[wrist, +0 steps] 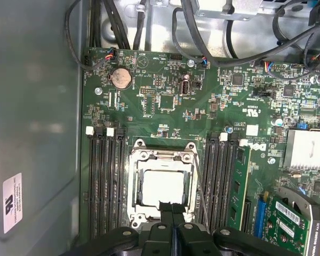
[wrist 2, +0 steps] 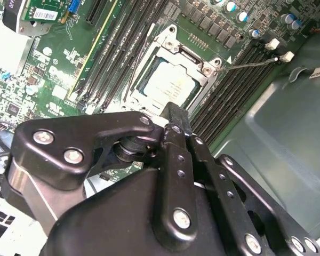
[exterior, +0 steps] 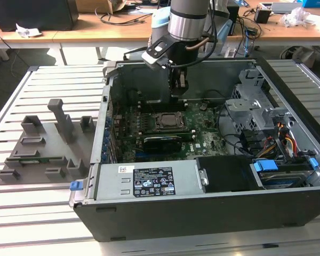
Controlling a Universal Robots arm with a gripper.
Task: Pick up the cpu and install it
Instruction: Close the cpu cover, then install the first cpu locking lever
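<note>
The cpu (wrist: 161, 186) lies flat in the metal-framed socket (wrist: 141, 157) on the green motherboard, its silvery top facing up; it also appears in the second wrist view (wrist 2: 168, 84) and the exterior view (exterior: 168, 121). My gripper (wrist: 172, 207) hangs inside the open computer case (exterior: 149, 213), just above the socket's edge, apart from the chip. Its black fingers (wrist 2: 175, 112) are pressed together with nothing between them. In the exterior view the gripper (exterior: 177, 90) sits above the board's far side.
Memory slots (wrist: 104, 181) flank the socket, and a thin wire lever (wrist: 198, 192) runs beside it. A long black card (exterior: 161, 143) lies in front, a drive cage (exterior: 248, 106) and cables on the exterior view's right. A grey parts fixture (exterior: 42, 152) stands outside, left.
</note>
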